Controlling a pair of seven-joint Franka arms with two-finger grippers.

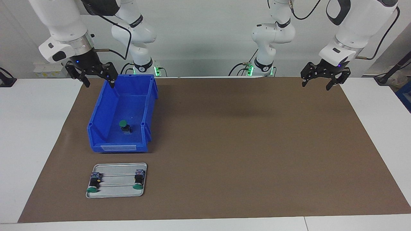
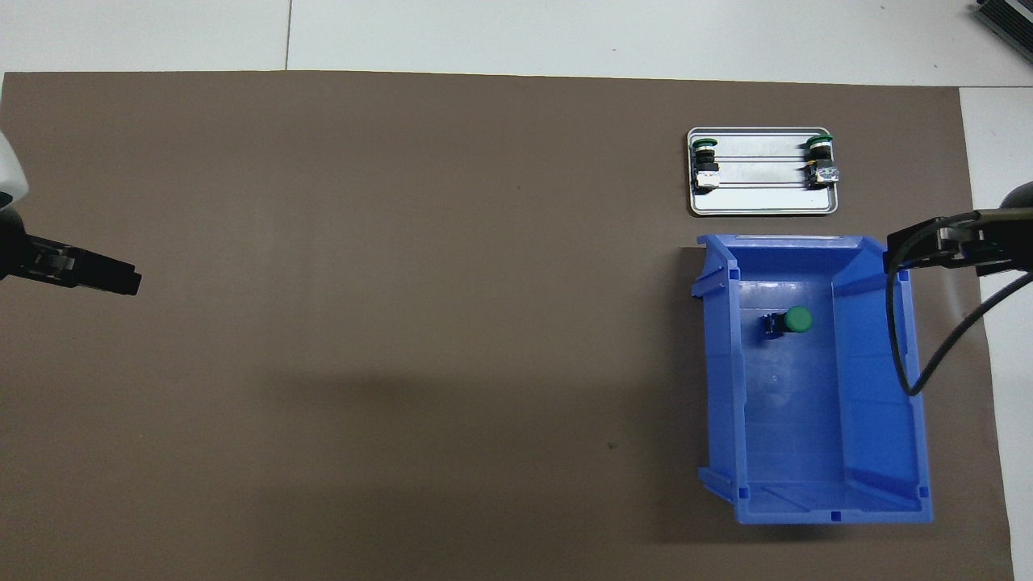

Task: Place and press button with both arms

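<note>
Green-capped button point(image 1: 124, 125) stands upright in the blue bin point(image 1: 96, 128), at twelve o'clock from the metal tray point(image 1: 118, 166). Right pincer point(image 1: 95, 74), spread and empty, hangs over the bin's rim; left pincer point(image 1: 324, 78) waits released. Steep bin walls could block the reach, and the round cap may slip.

Both arms point(image 1: 64, 29) run off the top edge in the facing view. Overhead, the side edges cut off the right gripper point(image 2: 928, 246) and the left gripper point(image 2: 97, 274).
</note>
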